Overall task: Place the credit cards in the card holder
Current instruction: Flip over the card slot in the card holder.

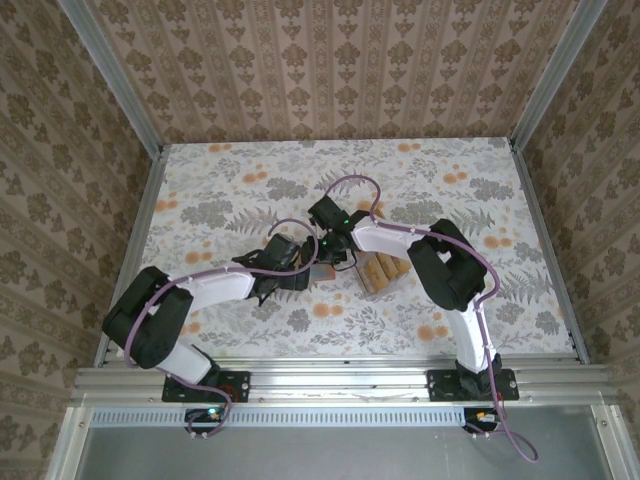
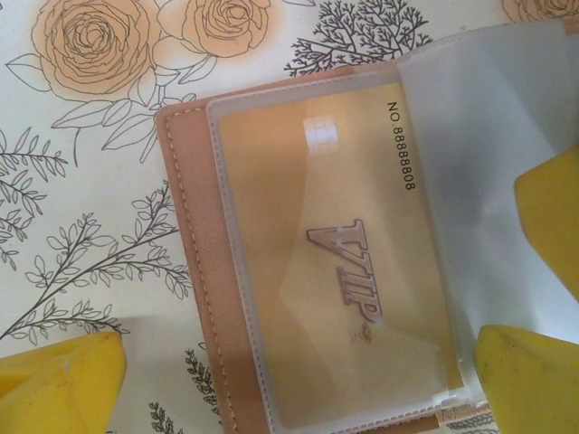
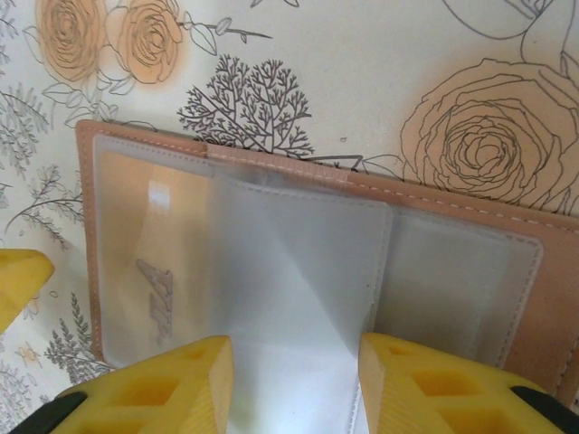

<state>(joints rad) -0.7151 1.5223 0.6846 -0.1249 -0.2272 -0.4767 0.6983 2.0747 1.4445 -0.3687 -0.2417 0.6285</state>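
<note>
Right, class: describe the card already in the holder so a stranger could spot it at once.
On the floral table lies an open salmon-brown holder. In its end sleeve sits a gold card stamped VIP; neighbouring sleeves look empty.

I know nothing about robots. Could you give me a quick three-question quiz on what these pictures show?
1. True or false: the card holder lies open.
2. Which word is printed on the card inside its clear sleeve? A) VIP B) GOLD C) BANK
3. The right gripper has fingers of what colour?

Key: 1 true; 2 A; 3 yellow.
</note>
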